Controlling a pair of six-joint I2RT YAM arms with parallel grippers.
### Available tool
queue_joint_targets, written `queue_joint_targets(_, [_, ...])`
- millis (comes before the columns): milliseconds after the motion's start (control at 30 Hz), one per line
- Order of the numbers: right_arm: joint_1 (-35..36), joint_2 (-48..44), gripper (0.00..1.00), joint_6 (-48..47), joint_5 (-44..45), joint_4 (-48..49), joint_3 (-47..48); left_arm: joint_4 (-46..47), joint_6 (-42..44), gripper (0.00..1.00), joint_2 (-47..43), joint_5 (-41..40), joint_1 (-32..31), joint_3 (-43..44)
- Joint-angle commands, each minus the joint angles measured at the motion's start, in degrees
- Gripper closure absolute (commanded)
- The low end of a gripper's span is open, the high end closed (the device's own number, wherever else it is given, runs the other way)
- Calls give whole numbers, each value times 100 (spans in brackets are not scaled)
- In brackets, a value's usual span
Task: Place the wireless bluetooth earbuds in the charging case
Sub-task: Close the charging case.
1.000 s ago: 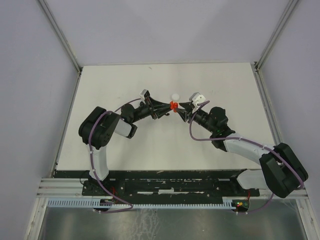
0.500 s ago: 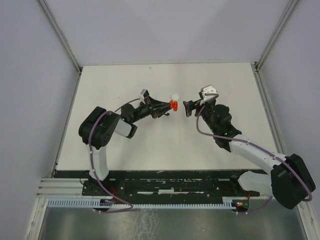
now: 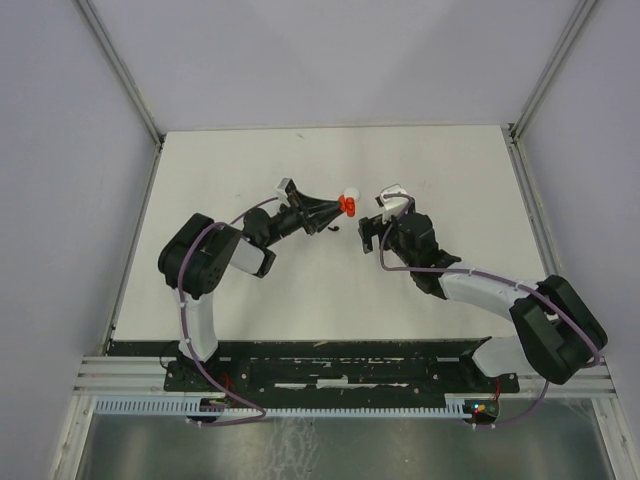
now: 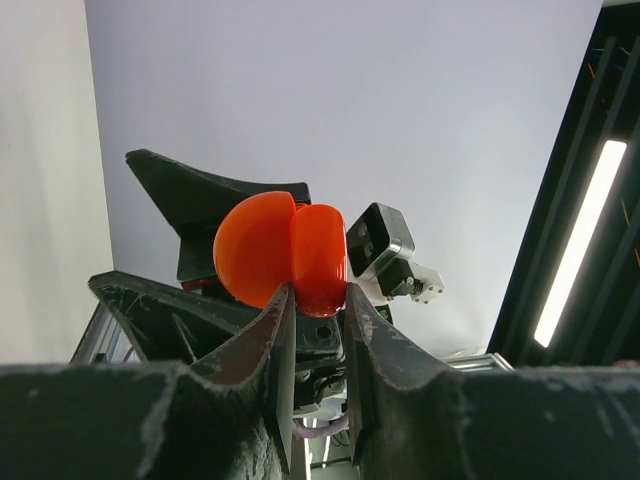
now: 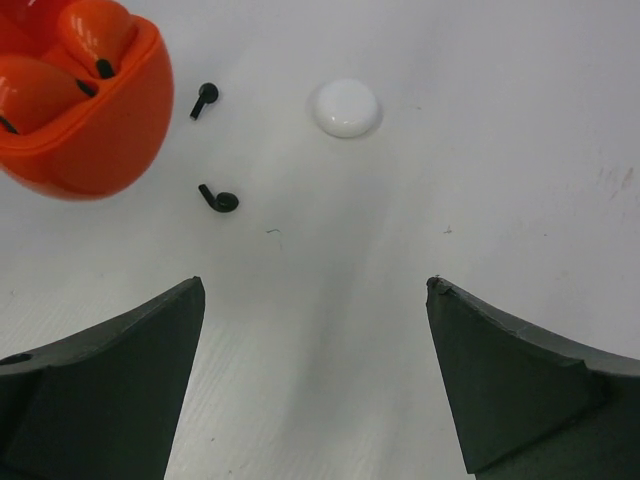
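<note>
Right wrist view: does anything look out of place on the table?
Yes: one black earbud and a second black earbud lie loose on the table, outside both the orange case and the white case.

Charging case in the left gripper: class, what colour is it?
Orange-red. The charging case shows best in the left wrist view, pinched by the left gripper.

- Right wrist view: the orange case (image 5: pixel 85 130) was cut off by the top and left edges. The red earbuds (image 5: pixel 95 30) seated in it were partly cropped.
- The right fingers (image 5: pixel 110 390) ran off the bottom edge.
- Left wrist view: the left fingers (image 4: pixel 278 370) covered the case's lower part, and its inside faced away.
- Top view: the black earbuds (image 5: pixel 220 200) on the bench (image 5: pixel 500 150) were only a small dark speck. The white case (image 3: pixel 350 191) was only a blob.
</note>
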Motion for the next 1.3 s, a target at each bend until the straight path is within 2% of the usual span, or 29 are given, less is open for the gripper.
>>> queue_joint_targets(0, [137,165,1,58,-152,607,174,598,-17,97,-151,-158,-130,29])
queue_joint_targets(667, [244,412,1,-49,68,734,591,570,66,97,-74,-72,-299,-171])
queue_joint_targets(1267, [239,130,0,-192,604,1085,382,543,117,97,-106,16,-299,-379])
